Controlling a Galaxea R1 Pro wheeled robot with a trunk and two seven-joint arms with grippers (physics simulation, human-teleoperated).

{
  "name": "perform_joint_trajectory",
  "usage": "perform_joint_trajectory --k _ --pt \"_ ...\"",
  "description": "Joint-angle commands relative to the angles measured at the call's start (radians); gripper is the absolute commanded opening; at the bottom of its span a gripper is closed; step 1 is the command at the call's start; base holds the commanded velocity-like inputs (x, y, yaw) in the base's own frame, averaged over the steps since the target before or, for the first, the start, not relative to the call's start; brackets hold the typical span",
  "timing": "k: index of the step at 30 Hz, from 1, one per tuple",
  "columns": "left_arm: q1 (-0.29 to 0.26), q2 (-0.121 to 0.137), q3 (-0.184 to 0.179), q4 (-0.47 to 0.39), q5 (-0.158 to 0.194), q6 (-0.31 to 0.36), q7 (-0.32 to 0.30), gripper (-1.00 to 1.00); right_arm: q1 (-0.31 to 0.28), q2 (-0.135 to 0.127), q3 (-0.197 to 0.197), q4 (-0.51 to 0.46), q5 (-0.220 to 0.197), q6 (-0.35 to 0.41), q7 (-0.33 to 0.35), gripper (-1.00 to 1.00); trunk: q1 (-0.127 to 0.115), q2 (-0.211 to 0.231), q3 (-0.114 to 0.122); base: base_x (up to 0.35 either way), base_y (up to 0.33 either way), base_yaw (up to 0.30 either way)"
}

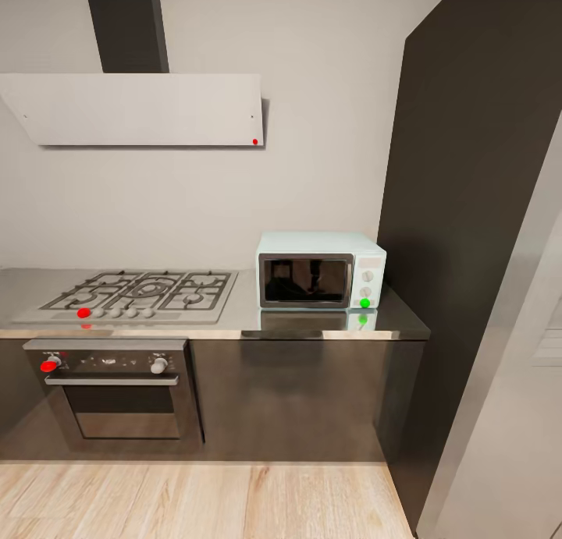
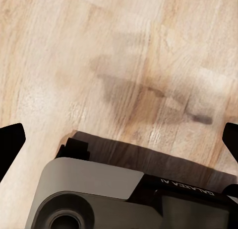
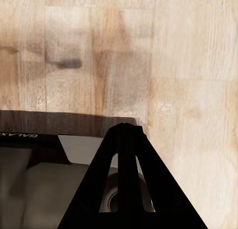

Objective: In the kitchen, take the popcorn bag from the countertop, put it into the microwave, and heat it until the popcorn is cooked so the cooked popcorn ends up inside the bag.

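The microwave [image 1: 321, 280] is seen standing on the steel counter [image 1: 312, 324], at its right end beside a tall dark cabinet [image 1: 468, 211]. Its dark glass door is shut, and a green light is lit on its side panel. To its left, a gas hob [image 1: 140, 293] is set into the counter, with a built-in oven [image 1: 117, 391] below and a range hood [image 1: 140, 108] above on the wall. The popcorn bag cannot be located on the counter.

The left claw [image 2: 119, 139] is held spread wide over the wooden floor [image 2: 99, 50]. The right claw [image 3: 130, 179] is seen pressed together into one dark wedge, with nothing pinched.
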State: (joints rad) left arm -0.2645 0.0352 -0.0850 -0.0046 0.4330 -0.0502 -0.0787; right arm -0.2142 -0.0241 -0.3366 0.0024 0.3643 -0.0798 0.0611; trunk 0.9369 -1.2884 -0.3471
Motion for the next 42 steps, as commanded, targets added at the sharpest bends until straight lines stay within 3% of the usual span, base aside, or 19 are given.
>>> perform_joint_trajectory --k 1,42 --pt "-0.001 0.0 -0.009 0.002 0.01 -0.003 -0.004 1.0 -0.001 0.0 -0.009 0.001 0.007 -0.003 0.003 -1.0 0.0 -0.001 -0.001 0.0 0.0 0.0" --pt "-0.001 0.001 -0.008 0.002 0.01 -0.003 -0.004 1.0 -0.001 0.0 -0.009 0.001 0.007 -0.003 0.003 -1.0 0.0 -0.001 -0.001 0.0 0.0 0.0"
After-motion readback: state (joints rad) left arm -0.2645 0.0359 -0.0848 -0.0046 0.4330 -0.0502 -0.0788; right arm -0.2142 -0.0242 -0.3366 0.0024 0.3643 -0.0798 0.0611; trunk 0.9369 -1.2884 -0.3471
